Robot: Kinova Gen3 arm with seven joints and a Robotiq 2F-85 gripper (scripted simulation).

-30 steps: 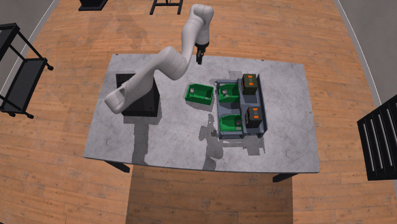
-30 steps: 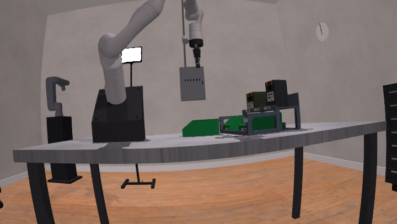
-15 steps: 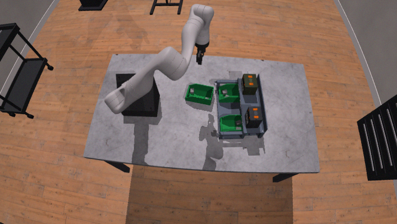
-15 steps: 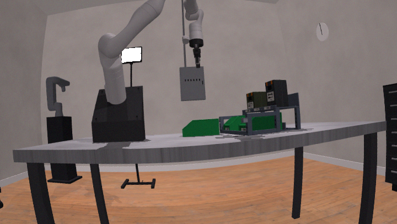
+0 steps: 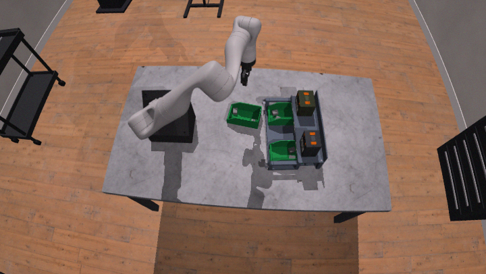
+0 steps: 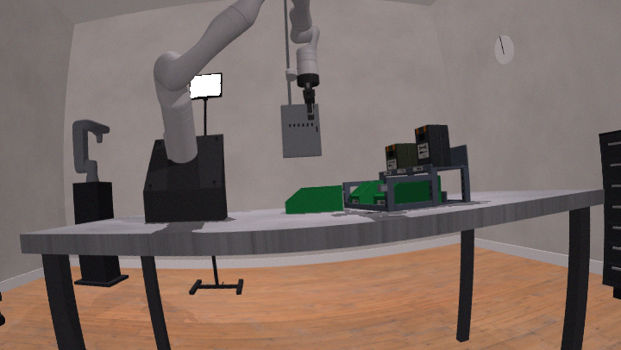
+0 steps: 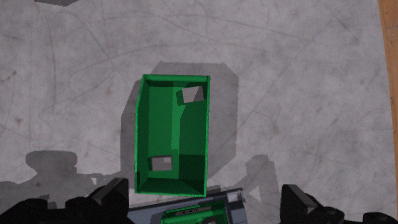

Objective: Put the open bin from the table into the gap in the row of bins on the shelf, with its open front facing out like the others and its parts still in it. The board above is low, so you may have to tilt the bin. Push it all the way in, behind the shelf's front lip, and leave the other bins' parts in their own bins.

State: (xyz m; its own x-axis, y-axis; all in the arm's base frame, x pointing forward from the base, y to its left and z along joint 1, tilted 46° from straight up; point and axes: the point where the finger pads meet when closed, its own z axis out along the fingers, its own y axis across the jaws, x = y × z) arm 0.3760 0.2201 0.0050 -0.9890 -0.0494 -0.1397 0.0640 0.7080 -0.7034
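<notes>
wide-open, empty end effector (image 5: 244,79) (image 6: 310,111) (image 7: 204,199) above marbled grey table (image 5: 217,177) (image 6: 269,240) (image 7: 300,100); angular green bin (image 5: 244,115) (image 6: 315,200) (image 7: 162,125)

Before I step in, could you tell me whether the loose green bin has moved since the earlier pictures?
No; the bin hasn't shifted relative to the shelf.
</notes>
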